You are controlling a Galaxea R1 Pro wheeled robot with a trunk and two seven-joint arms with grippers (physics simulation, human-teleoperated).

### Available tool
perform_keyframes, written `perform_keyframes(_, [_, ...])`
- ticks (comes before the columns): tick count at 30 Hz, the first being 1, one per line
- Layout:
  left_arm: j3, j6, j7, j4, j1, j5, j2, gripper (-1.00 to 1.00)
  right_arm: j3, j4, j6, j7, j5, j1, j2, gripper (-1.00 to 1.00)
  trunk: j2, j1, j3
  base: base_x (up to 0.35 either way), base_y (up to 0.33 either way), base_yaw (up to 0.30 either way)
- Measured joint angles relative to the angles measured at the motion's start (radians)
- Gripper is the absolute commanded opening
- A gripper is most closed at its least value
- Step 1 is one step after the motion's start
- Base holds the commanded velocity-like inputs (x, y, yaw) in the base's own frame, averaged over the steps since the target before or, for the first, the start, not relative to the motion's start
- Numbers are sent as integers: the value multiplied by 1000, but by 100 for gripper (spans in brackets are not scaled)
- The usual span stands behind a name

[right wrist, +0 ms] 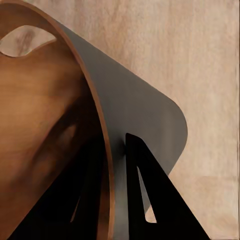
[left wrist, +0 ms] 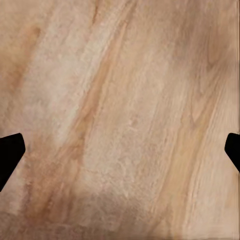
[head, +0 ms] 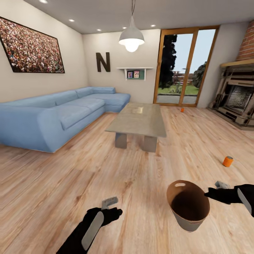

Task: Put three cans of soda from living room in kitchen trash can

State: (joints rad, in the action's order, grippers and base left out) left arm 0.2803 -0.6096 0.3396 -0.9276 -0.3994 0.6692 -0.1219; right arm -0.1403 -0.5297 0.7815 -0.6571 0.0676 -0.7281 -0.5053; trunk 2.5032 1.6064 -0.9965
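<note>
Carrying the trash can (head: pixel 188 206) pinched at its rim, the right gripper (head: pixel 211 192) holds it empty; left gripper (head: pixel 112 209) gapes wide; two orange soda cans (head: pixel 228 161) wait on the floor (head: pixel 53 183).

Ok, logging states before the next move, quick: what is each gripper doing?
Left gripper: open, holding nothing.
Right gripper: fingers closed on the trash can wall.
</note>
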Motion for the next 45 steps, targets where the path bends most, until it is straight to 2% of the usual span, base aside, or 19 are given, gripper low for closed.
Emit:
perform_keyframes(2, [38, 64, -3, 78, -30, 2, -9, 100, -15, -9, 35, 4, 32, -7, -14, -100, 0, 0, 0, 176, -273, -287])
perform_keyframes(6, [56, 112, -2, 116, -41, 3, -14, 100, -19, -16, 31, 8, 3, -9, -23, -100, 0, 0, 0, 181, -282, -288])
perform_keyframes(8, [58, 118, -2, 121, -42, 3, -14, 100, -19, -17, 31, 7, 7, -8, -21, -100, 0, 0, 0, 181, -291, -288])
perform_keyframes(11, [59, 120, 1, 123, -41, 1, -14, 100, -18, -25, 36, 5, 24, -7, -17, -100, 0, 0, 0, 180, -292, -288])
perform_keyframes(14, [59, 121, 4, 125, -41, 0, -13, 100, -15, -42, 31, 6, 7, -6, -15, -100, 0, 0, 0, 180, -293, -288])
perform_keyframes(18, [59, 122, 5, 128, -41, -1, -13, 100, -15, -61, 36, 4, 20, -3, -14, -100, 0, 0, -1, 180, -293, -288])
perform_keyframes(28, [60, 122, 7, 130, -41, -3, -12, 100, -16, -69, 30, 4, 12, 0, -13, -100, 0, 0, -4, 180, -293, -277])
perform_keyframes(30, [60, 122, 7, 131, -41, -3, -12, 100, -14, -74, 24, 4, 2, 1, -13, -100, 0, 0, -5, 180, -293, -125])
perform_keyframes(35, [60, 122, 8, 131, -41, -5, -12, 100, -16, -86, 4, 0, 17, 4, -12, -100, 0, 0, -5, 180, -293, -32])
perform_keyframes(42, [59, 121, 10, 132, -41, -5, -12, 100, -12, -89, -4, 7, 13, 5, -10, -100, 0, 0, -5, 180, -293, -52])
perform_keyframes(44, [59, 121, 10, 147, -41, -5, -11, 100, -13, -90, -6, 9, 6, 5, -10, -100, 0, 0, -5, 180, -293, -166])
perform_keyframes(45, [54, 120, 10, 159, -41, -3, -10, 100, -17, -91, -2, 8, 16, 5, -11, -100, 0, 0, -5, 181, -293, -284])
